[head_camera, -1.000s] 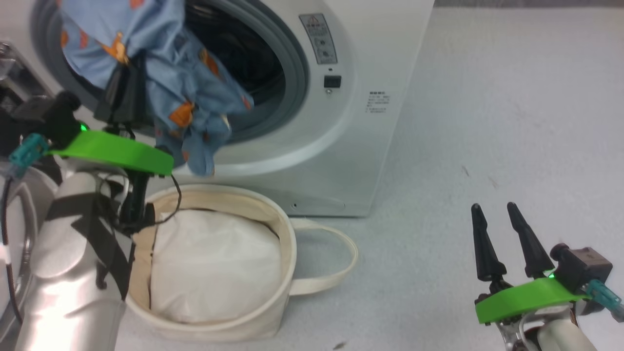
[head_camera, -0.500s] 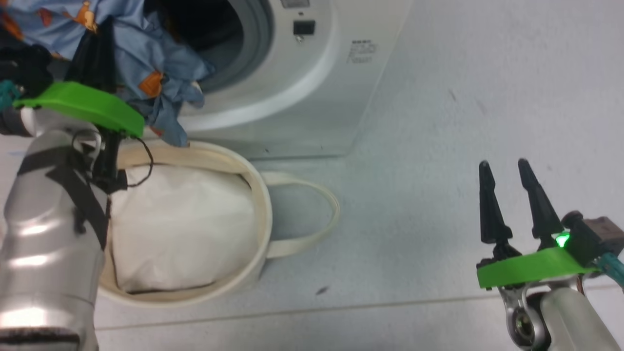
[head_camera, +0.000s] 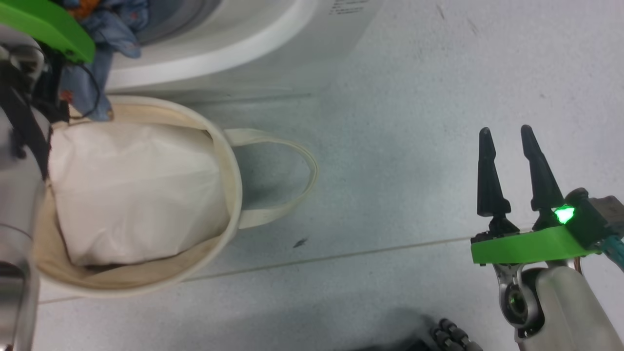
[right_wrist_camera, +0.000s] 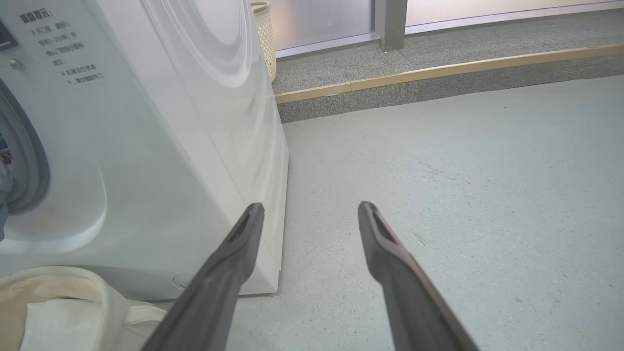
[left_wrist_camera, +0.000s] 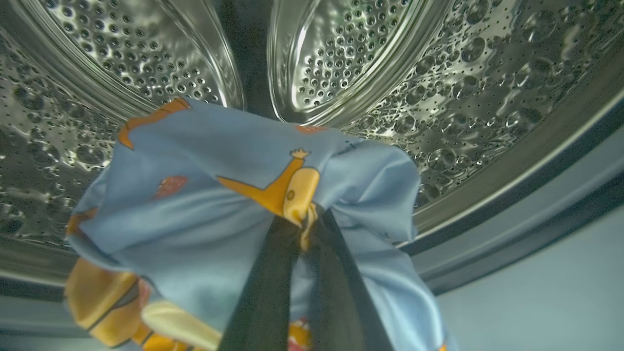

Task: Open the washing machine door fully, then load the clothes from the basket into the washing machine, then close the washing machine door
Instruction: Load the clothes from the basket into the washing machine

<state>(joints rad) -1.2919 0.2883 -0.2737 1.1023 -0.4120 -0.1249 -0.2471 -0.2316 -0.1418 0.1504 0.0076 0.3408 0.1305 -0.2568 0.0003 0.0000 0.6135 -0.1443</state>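
In the left wrist view my left gripper (left_wrist_camera: 304, 222) is shut on the clothes (left_wrist_camera: 204, 219), a light blue garment with orange prints. It holds them inside the mouth of the washing machine, in front of the steel drum (left_wrist_camera: 438, 97). In the head view a fold of the clothes (head_camera: 119, 22) hangs at the machine's (head_camera: 243, 44) opening, above the basket (head_camera: 231, 161). The cream basket holds a white padding cloth (head_camera: 131, 185). My right gripper (head_camera: 505, 129) stands open and empty over the floor, right of the basket. The washing machine door is out of view.
The right wrist view shows the right gripper (right_wrist_camera: 312, 207) beside the machine's front corner (right_wrist_camera: 273, 195). A raised step with a wooden edge (right_wrist_camera: 438, 78) and a wicker bin (right_wrist_camera: 265, 34) stand beyond it. A dark ribbed part (head_camera: 451, 336) lies at the head view's bottom edge.
The head camera has tilted down, so the machine and basket sit higher in its view. The left gripper stays shut on the clothes, and the right gripper stays open.
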